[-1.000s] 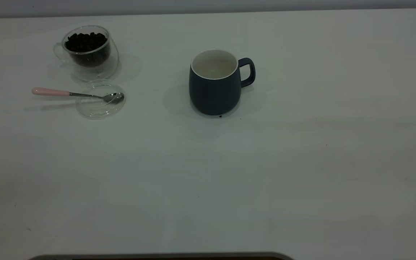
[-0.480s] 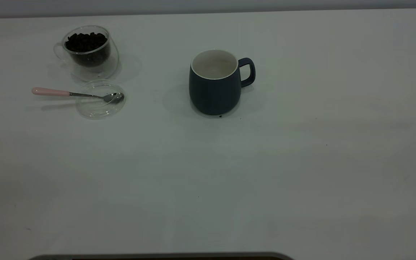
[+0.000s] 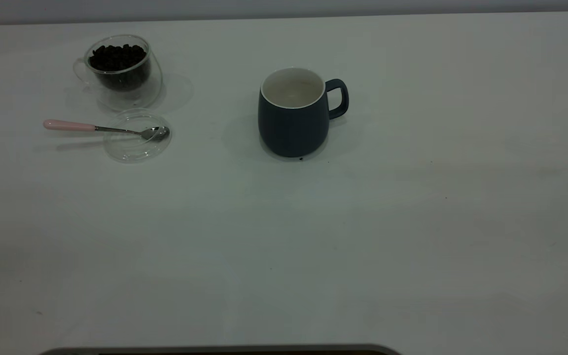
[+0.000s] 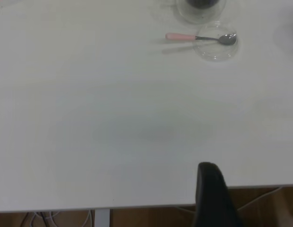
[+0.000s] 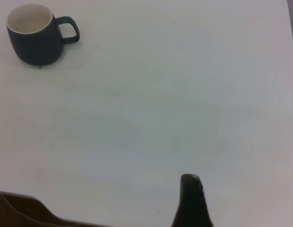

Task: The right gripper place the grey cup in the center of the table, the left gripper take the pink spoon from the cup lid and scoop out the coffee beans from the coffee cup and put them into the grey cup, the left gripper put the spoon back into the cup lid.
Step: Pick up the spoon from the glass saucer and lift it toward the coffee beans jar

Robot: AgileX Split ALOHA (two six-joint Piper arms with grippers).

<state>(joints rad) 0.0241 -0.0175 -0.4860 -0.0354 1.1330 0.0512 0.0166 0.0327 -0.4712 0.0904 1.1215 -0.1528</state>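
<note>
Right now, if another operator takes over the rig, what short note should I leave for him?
Left gripper: back at the near table edge, far from the spoon, holding nothing.
Right gripper: also back at the near edge, holding nothing.
Things: grey cup upright about mid-table, handle toward the right arm's side, no beans visible inside. Coffee cup stands on the left arm's side, full of coffee beans. Pink spoon lies with its bowl in the cup lid, in front of the coffee cup.
Done: the grey cup seems placed.
Left: pick up the spoon, scoop beans into the grey cup, return the spoon.
</note>
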